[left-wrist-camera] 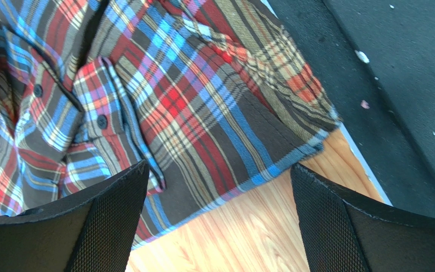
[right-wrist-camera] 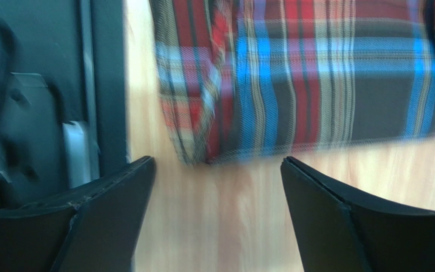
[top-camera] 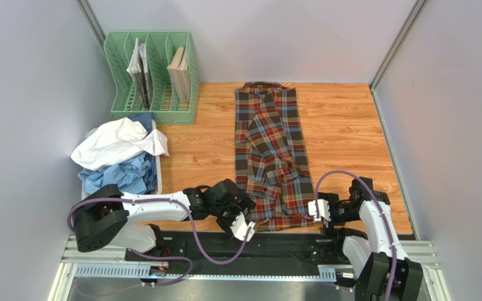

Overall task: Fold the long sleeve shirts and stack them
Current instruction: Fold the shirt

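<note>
We note left gripper (left-wrist-camera: 220, 224): jaws wide apart, nothing between them, poised above near hem of tartan shirt (left-wrist-camera: 203, 96), by its left corner. Right gripper (right-wrist-camera: 217, 218): jaws also apart and empty, over bare wood just beside shirt's near right corner; that view is blurred. From above we see tartan shirt folded into long narrow strip, collar at far end, in middle of table (top-camera: 350, 125). White shirt (top-camera: 114, 143) heaped on light blue shirt (top-camera: 121, 177) at left edge, in front of green file rack (top-camera: 152, 94).

No legible text, labels or numbers.
</note>
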Controlling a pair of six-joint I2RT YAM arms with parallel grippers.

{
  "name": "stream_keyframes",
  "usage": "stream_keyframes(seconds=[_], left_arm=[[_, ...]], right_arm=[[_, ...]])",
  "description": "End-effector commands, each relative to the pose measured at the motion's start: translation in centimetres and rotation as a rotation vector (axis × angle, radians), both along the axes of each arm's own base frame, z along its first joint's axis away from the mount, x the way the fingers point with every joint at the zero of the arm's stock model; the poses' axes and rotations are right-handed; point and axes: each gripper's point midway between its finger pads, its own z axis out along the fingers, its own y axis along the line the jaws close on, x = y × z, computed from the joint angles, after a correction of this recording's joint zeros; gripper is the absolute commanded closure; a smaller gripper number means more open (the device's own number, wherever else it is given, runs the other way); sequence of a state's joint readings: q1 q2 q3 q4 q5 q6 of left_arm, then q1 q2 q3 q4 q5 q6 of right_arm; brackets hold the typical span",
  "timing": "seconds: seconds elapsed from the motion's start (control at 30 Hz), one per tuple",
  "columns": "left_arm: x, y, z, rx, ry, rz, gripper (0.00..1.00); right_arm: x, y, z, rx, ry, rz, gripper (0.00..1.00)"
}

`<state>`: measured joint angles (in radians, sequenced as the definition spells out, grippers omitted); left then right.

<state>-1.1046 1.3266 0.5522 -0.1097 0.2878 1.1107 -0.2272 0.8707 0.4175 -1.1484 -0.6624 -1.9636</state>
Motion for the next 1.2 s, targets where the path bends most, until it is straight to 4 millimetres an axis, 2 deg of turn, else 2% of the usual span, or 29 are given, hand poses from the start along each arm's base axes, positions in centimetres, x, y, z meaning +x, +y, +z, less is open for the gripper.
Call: stream_keyframes(seconds=[0.0,0.33,0.4,0.47,0.5,0.57,0.6,0.73,0.83,0.87,0.93,1.07,1.17], left_arm=[[-0.7,-0.3,-1.2,0.002,0.007,-0.058,0.01],[-0.7,-1.2,-1.5,-0.020,0.023,-0.065,0.15],[-0.8,-1.3,-1.4,-0.023,0.032,-0.070,0.16],[-0.8,-0.9,-1.4,-0.015,0.038,-0.063,0.19],[-0.8,-0.8,-1.4,-0.010,0.045,-0.060,0.20],[-0.8,-0.3,-1.5,-0.002,0.049,-0.051,0.22],[-0.9,-0.1,-1.5,-0.003,0.050,-0.049,0.22],[-1.0,0.4,-1.3,-0.002,0.054,-0.058,0.22],[-1.2,0.4,-1.2,0.007,0.080,-0.060,0.20],[-1.3,0.4,-1.1,0.007,0.090,-0.056,0.20],[-1.3,0.3,-1.0,0.005,0.093,-0.057,0.20],[-1.4,0.4,-0.9,0.006,0.101,-0.048,0.20],[-1.4,0.3,-1.0,0.007,0.109,-0.047,0.19]], right_arm=[[3.0,2.2,-0.4,-0.023,-0.427,0.462,0.09],[4.5,3.4,-2.0,0.021,-0.449,0.501,0.28],[4.3,3.3,-2.0,0.013,-0.441,0.507,0.27],[4.5,3.3,-0.5,0.017,-0.443,0.502,0.23],[2.9,3.5,0.4,0.031,-0.409,0.504,0.18],[1.5,3.1,1.7,0.008,-0.367,0.486,0.15],[1.7,2.9,2.6,-0.023,-0.409,0.469,0.14],[1.4,1.7,3.4,-0.096,-0.399,0.441,0.13],[3.0,-0.2,2.1,-0.163,-0.337,0.396,0.12],[4.3,-0.6,2.1,-0.173,-0.363,0.384,0.12],[5.1,-1.0,1.4,-0.170,-0.352,0.411,0.12],[7.6,-0.7,0.9,-0.160,-0.455,0.426,0.11],[7.6,0.3,0.3,-0.126,-0.475,0.444,0.10]])
